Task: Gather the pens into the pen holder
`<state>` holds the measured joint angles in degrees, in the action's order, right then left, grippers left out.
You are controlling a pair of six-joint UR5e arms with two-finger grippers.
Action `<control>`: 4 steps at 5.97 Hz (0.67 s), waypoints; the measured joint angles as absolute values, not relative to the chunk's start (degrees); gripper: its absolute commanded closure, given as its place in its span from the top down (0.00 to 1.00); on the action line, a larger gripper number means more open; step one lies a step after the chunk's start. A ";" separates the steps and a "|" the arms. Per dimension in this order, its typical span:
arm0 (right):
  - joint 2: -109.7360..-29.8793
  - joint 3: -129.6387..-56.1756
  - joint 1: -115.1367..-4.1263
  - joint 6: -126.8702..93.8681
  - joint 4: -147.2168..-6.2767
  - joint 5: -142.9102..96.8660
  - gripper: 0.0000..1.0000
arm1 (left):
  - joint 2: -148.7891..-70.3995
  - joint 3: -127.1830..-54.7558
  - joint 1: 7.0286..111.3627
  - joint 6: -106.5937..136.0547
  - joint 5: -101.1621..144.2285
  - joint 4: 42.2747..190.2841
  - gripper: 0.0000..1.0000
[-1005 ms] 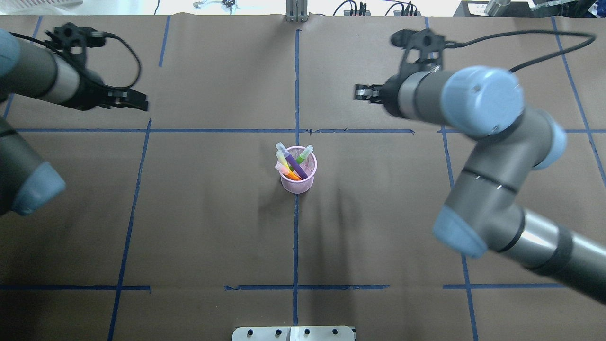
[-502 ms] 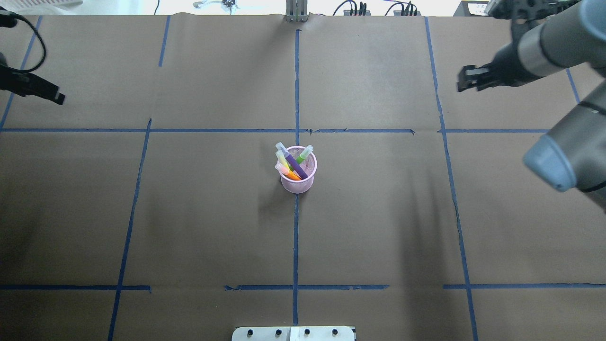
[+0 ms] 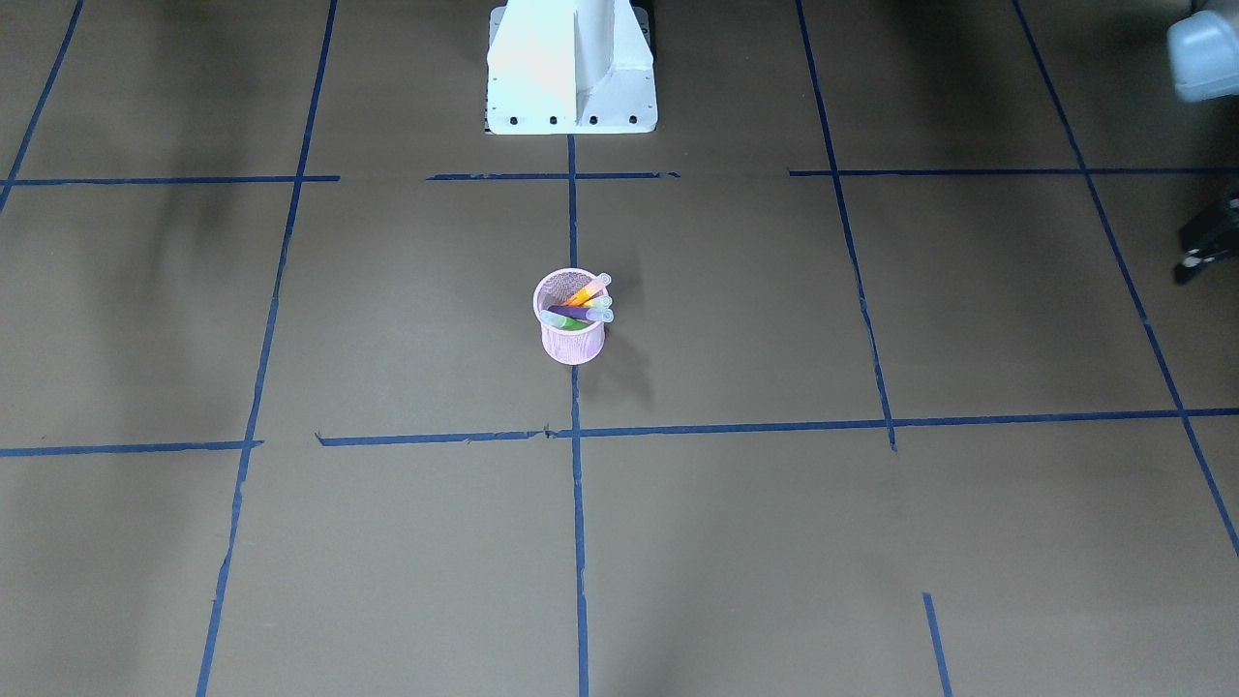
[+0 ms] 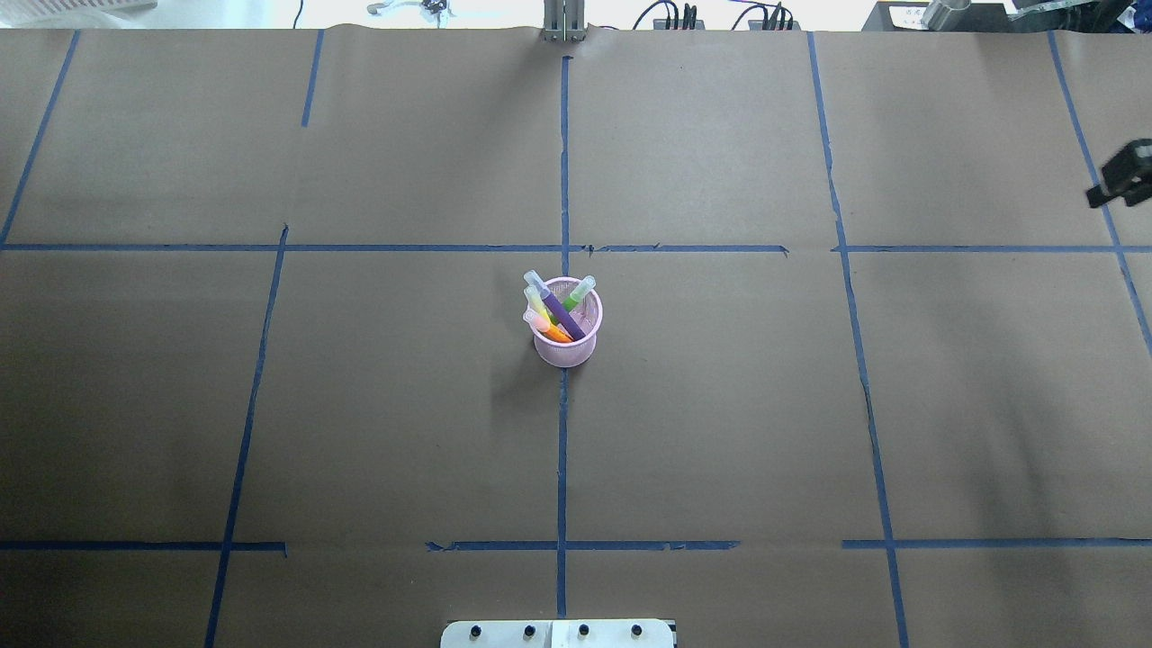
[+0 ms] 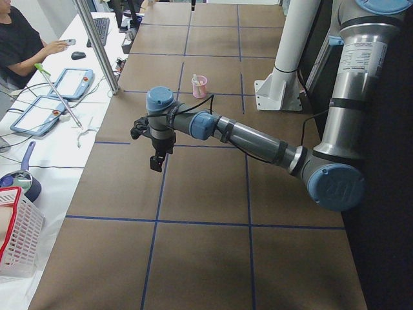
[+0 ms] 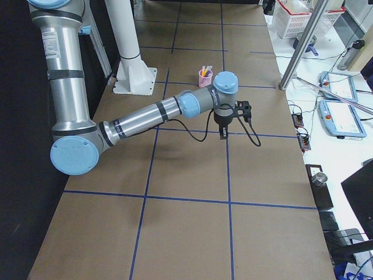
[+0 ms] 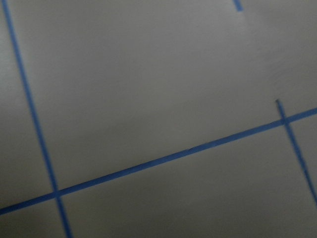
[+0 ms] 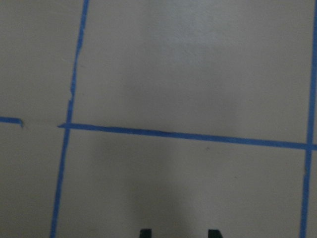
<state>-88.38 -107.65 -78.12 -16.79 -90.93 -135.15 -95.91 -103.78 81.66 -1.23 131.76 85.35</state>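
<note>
The pink mesh pen holder (image 4: pixel 567 346) stands upright at the table's centre, also in the front view (image 3: pixel 571 341). Inside it lean the purple pen (image 4: pixel 565 317), the orange pen (image 4: pixel 556 333), the green pen (image 4: pixel 576 297) and a yellowish one. My right gripper (image 4: pixel 1093 196) is far to the right, at the overhead view's edge; its wrist view shows it (image 8: pixel 179 233) open and empty over bare paper. My left gripper (image 3: pixel 1200 257) is cut off by the front view's right edge, far from the holder; I cannot tell if it is open.
Brown paper with blue tape lines (image 4: pixel 562 180) covers the table. The white robot base (image 3: pixel 571 68) stands at the near middle edge. Beyond the far edge are tablets (image 5: pixel 71 82), a white basket (image 5: pixel 16 239) and a seated person (image 5: pixel 19 45).
Both arms have swung outward from the middle. The left gripper has left the overhead view; the right one is at its right edge. The holder and pens have not moved.
</note>
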 measured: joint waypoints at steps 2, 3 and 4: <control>-94.90 -102.70 -84.28 -2.90 -91.59 -136.53 1.00 | -93.30 -100.82 87.80 -11.18 134.17 79.60 1.00; -95.72 -100.93 -86.28 0.83 -91.62 -137.34 1.00 | -91.53 -98.40 89.88 -14.52 134.81 79.06 1.00; -95.94 -100.47 -87.76 1.97 -91.57 -137.59 1.00 | -89.78 -96.67 90.61 -15.46 135.13 79.11 1.00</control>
